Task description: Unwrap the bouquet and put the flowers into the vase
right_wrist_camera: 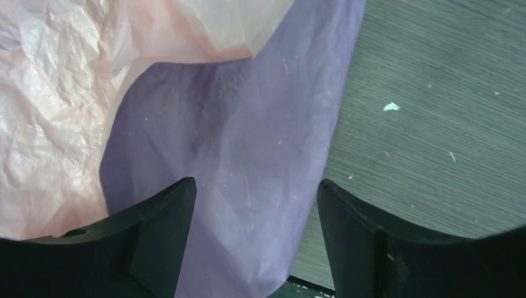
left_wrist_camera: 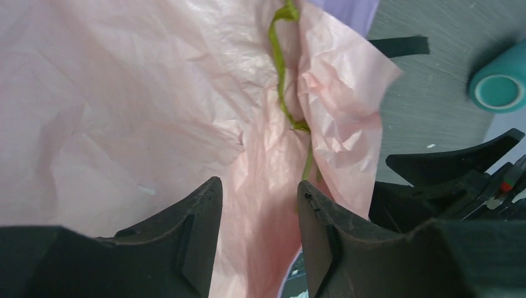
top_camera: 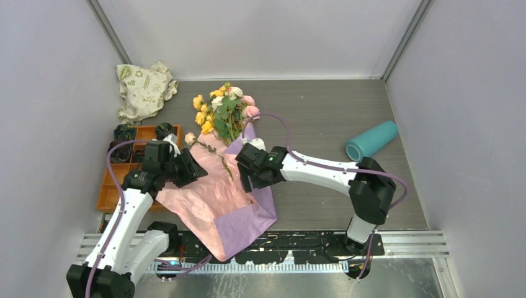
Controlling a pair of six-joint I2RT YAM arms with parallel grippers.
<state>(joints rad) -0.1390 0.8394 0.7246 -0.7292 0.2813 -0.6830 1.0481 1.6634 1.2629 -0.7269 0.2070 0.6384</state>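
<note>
While both hands sit low over the unfolded wrapping, neither visibly grips anything. The left hand (left_wrist_camera: 257,198) stands about half open, its fingers above the pink sheet (top_camera: 198,198). The paper lies loose below the gap, and a thin green stem (left_wrist_camera: 279,74) runs away from the fingertips, close by the right-side finger. The right hand (right_wrist_camera: 255,186) is spread wide above the purple sheet (right_wrist_camera: 236,143), whose edge passes under it, with bare desk (right_wrist_camera: 434,93) on its other side. Between the two hands the stem crosses the pink sheet. The flowers (top_camera: 222,107) lie beyond both sets of fingertips, their yellow, pink and white heads on the desk. The vase (top_camera: 372,140) lies on its side, well apart from the right hand, off past its forearm. An orange tray (top_camera: 110,186) sits just outside the left hand, and a cloth bag (top_camera: 144,90) lies farther beyond it.
</note>
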